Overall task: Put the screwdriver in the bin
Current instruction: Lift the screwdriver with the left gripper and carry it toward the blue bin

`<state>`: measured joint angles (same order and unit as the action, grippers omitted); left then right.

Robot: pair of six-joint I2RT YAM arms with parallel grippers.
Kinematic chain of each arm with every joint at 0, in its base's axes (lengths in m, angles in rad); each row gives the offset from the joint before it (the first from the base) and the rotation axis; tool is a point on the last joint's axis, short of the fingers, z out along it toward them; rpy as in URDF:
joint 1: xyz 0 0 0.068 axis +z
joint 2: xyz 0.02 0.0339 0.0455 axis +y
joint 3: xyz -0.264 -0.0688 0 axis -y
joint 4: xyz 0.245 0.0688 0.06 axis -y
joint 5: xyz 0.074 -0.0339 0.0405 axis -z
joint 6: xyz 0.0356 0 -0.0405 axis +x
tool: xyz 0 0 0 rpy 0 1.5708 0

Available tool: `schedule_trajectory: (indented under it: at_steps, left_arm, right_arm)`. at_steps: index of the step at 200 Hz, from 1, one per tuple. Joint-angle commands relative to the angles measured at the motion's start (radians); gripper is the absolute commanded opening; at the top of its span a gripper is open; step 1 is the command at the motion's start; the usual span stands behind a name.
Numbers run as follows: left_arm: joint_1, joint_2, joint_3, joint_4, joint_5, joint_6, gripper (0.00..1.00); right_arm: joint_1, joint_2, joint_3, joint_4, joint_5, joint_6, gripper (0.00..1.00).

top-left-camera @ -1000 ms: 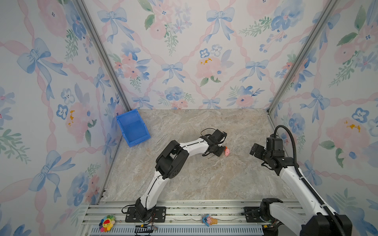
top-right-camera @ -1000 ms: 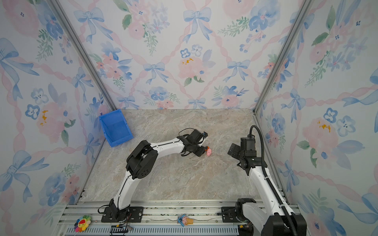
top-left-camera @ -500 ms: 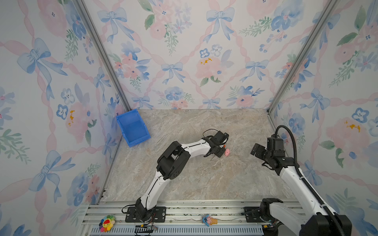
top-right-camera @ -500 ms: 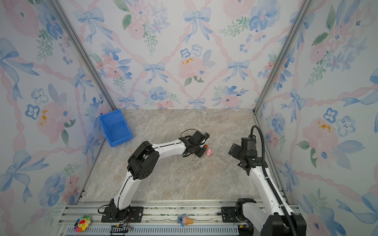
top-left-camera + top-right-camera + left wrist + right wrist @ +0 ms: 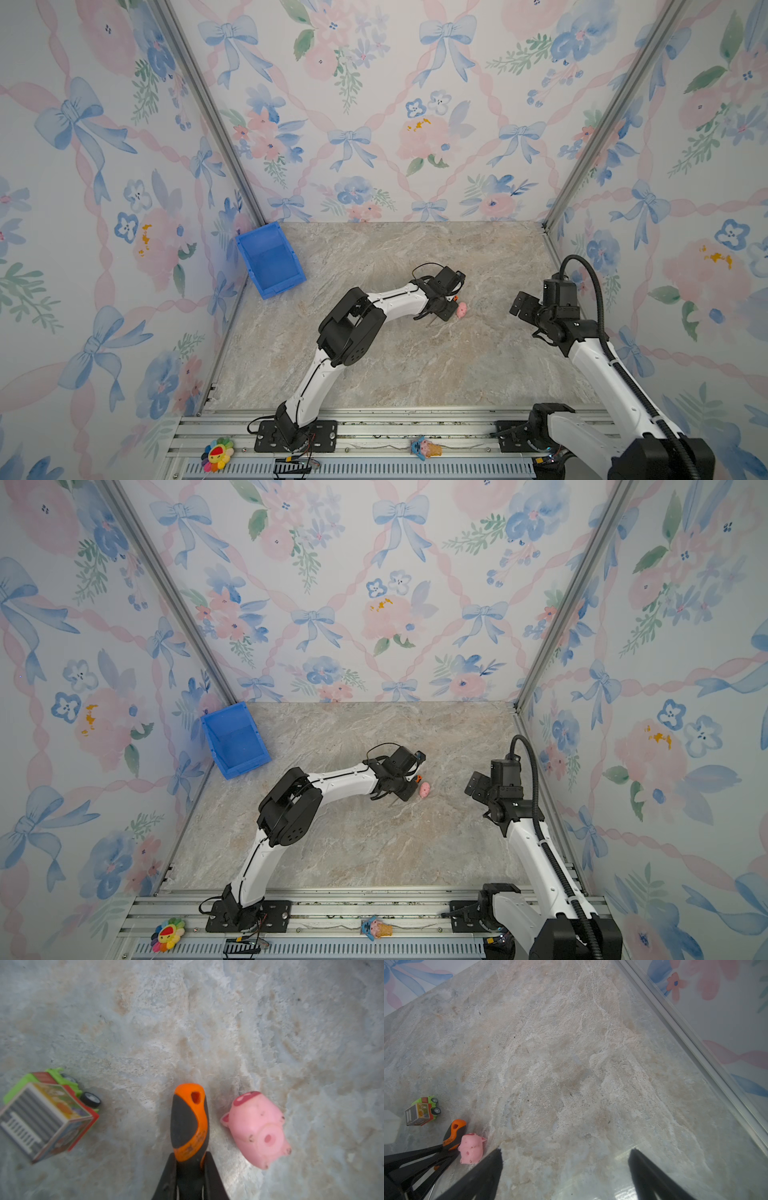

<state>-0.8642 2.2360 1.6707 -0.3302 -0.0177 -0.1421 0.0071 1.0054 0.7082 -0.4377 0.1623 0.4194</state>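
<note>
The screwdriver (image 5: 189,1122), with a black-and-orange handle, lies mid-table close beside a pink pig toy (image 5: 259,1128). My left gripper (image 5: 190,1157) is shut on the lower part of the handle, and the shaft is hidden behind the fingers. In both top views only the handle's orange end (image 5: 455,298) (image 5: 419,778) peeks out past the left gripper (image 5: 444,307) (image 5: 405,789). The blue bin (image 5: 270,259) (image 5: 235,739) stands empty against the left wall at the back. My right gripper (image 5: 566,1150) (image 5: 521,305) is open over bare table, to the right of the pig.
A small toy truck (image 5: 47,1113) (image 5: 421,1111) sits on the other side of the screwdriver from the pig (image 5: 461,308). A metal rail (image 5: 695,1047) runs along the right wall. A flower toy (image 5: 217,453) and an ice-cream toy (image 5: 424,448) lie on the front rails.
The left gripper's jaws have closed on the screwdriver's handle, with the wrist barely shifting. The right arm has stayed where it was.
</note>
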Motion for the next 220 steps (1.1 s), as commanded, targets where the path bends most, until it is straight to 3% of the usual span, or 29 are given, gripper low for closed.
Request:
schedule_trajectory:
  at_steps: [1,33,58,108,153,220]
  left_arm:
    - [0.012,-0.116,-0.015,-0.024,0.044,-0.039,0.00]
    - [0.048,-0.239,-0.086,-0.024,0.070,-0.088,0.00]
    - [0.122,-0.362,-0.188,-0.024,0.078,-0.154,0.00]
    - [0.406,-0.597,-0.370,-0.024,0.022,-0.238,0.00]
    - [0.654,-0.672,-0.376,-0.061,-0.043,-0.261,0.00]
    - [0.950,-0.672,-0.344,-0.076,-0.110,-0.324,0.00]
  right_arm:
    - [-0.001,-0.021,0.007,-0.004,-0.014,0.002,0.97]
    - [0.051,-0.021,0.025,-0.003,-0.008,-0.021,0.97]
    - [0.172,0.007,0.068,0.001,0.031,-0.064,0.97]
    - [0.479,0.147,0.190,0.091,0.064,-0.163,0.97]
    - [0.712,0.346,0.357,0.148,0.026,-0.253,0.97]
    - [0.794,0.565,0.516,0.251,-0.093,-0.205,0.97]
